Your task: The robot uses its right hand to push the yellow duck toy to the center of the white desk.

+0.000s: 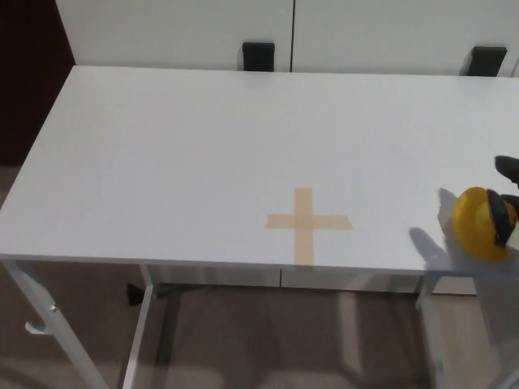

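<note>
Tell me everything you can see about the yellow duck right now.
The yellow duck looks like smooth, glossy rubber or plastic, a rounded body with no beak or eyes showing from this angle. It sits at the right end of the white desk, near the front edge, well to the right of the tan tape cross. Black fingers of the right hand curl against its right side, mostly cut off by the picture's edge. It casts a soft shadow to its left.
</note>
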Available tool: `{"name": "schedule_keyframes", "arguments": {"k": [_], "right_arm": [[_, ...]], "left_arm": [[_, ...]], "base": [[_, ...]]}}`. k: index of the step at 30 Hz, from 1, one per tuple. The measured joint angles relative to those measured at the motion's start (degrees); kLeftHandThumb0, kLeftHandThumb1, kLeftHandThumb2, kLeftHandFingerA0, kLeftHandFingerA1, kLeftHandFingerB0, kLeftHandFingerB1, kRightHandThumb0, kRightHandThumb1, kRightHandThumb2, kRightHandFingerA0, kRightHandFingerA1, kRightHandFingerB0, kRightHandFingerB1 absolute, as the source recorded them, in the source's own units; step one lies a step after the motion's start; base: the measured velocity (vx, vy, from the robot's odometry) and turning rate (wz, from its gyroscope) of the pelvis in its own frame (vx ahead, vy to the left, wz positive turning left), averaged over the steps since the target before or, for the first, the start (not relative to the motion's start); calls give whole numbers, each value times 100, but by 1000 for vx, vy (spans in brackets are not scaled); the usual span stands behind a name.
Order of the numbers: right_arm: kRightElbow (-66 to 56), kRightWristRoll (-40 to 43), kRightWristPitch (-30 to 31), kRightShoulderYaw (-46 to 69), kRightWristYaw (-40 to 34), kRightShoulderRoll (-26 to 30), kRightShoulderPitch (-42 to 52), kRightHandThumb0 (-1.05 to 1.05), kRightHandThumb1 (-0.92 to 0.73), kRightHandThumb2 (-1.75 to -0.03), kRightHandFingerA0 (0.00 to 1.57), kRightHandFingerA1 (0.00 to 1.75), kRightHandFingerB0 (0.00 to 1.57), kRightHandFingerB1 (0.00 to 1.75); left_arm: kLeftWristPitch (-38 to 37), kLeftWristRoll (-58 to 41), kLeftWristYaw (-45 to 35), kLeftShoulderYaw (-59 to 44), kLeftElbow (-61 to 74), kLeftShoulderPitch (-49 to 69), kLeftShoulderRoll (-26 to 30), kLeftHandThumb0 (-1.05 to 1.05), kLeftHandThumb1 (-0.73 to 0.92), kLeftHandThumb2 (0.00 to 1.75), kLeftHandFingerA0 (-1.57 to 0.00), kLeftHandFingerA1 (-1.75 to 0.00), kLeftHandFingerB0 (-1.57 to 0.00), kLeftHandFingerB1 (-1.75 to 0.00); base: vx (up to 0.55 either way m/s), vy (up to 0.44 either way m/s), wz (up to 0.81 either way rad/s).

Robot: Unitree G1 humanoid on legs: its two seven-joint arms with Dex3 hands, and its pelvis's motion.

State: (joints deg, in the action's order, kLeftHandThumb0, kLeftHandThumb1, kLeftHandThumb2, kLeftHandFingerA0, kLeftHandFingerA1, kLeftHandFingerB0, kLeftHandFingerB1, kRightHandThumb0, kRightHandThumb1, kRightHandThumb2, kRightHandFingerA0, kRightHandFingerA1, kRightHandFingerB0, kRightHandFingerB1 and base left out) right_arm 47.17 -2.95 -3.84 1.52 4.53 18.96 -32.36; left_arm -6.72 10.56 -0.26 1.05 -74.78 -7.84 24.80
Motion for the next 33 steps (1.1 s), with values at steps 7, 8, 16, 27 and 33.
{"name": "schedule_keyframes", "arguments": {"k": [7, 8, 16, 27, 33], "right_arm": [[-37, -212, -57, -268, -84, -80, -36, -87, -92, -76, 22, 44, 21, 33], [-49, -233, -74, -298, -102, -111, -36, -87, -92, -76, 22, 44, 21, 33], [-227, -365, -159, -460, -285, -509, 21, -87, -92, -80, 17, 42, 14, 33], [-378, -212, -457, -64, -731, -1255, 494, -35, -52, -113, 0, 50, 0, 49], [-387, -91, -684, 169, -905, -1519, 617, -35, -55, -115, 0, 51, 0, 49]], "left_arm": [[0, 4, 0, 28, 6, 1, 0, 22, -52, 154, -146, -83, -154, -79], [0, 3, 0, 31, 8, 1, 0, 22, -52, 154, -146, -83, -154, -79], [0, 14, 0, 63, 12, -6, -7, 29, -47, 152, -149, -87, -154, -81], [0, 9, -2, 48, -4, -22, -21, 25, -48, 142, -150, -83, -156, -84], [0, 10, -9, 49, 1, -23, -22, 29, -46, 144, -148, -87, -148, -82]], "base": [[0, 0, 0], [0, 0, 0], [0, 0, 0], [0, 0, 0], [0, 0, 0]]}}
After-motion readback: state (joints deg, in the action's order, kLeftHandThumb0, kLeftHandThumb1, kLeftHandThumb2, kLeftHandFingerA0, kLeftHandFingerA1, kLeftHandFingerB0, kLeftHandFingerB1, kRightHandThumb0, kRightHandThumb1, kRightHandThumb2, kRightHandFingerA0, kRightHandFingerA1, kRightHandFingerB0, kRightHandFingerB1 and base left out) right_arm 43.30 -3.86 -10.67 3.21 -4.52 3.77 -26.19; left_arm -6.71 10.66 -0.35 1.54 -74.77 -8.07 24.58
